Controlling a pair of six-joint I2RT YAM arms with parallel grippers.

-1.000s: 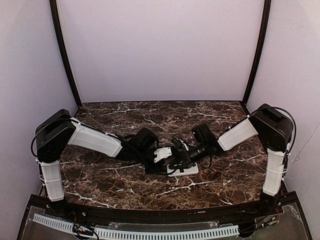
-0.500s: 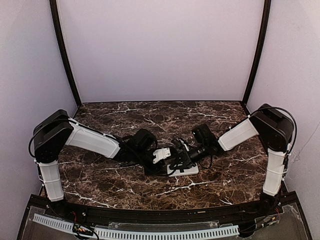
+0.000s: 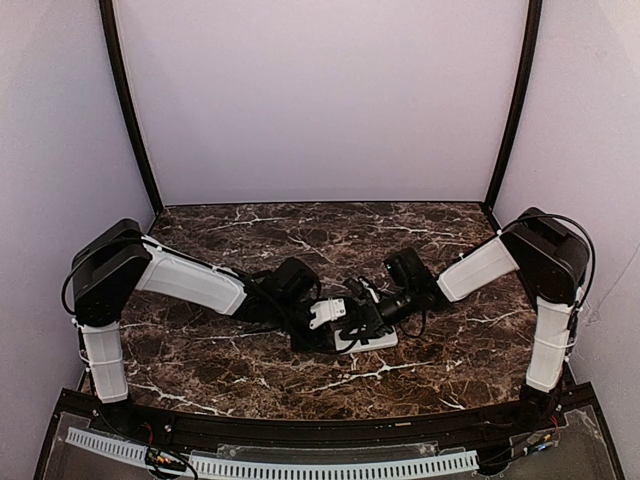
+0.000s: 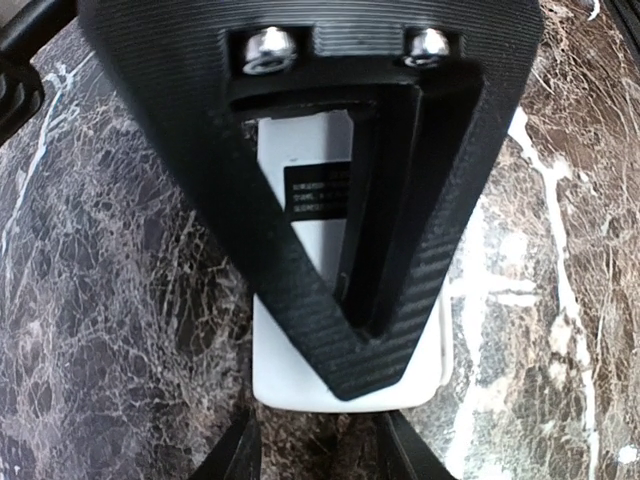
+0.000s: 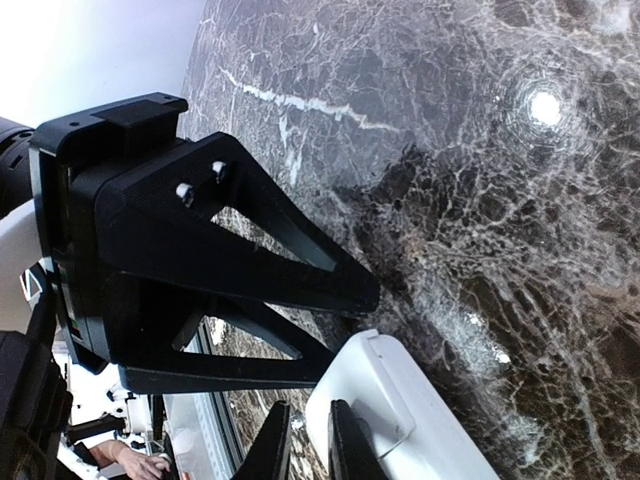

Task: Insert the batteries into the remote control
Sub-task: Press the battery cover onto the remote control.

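The remote control (image 3: pixel 372 341) lies white back up on the marble table, at the centre front. A black label shows on its back in the left wrist view (image 4: pixel 282 378). My left gripper (image 4: pixel 320 450) is open, its fingers spread just short of the remote's near end. It also shows in the top view (image 3: pixel 335 322) and the right wrist view (image 5: pixel 350 325). My right gripper (image 5: pixel 310 440) is shut, its tip down on the remote's back (image 5: pixel 400 420). It appears as a black V in the left wrist view (image 4: pixel 365 375). The batteries are out of view.
The dark marble table (image 3: pixel 250 370) spreads around the remote. Pale walls close the back and sides, with black corner posts (image 3: pixel 128 110). Both arms meet at the centre, their grippers nearly touching.
My left gripper has shifted slightly right, toward the remote. The right gripper and the remote have stayed in place.
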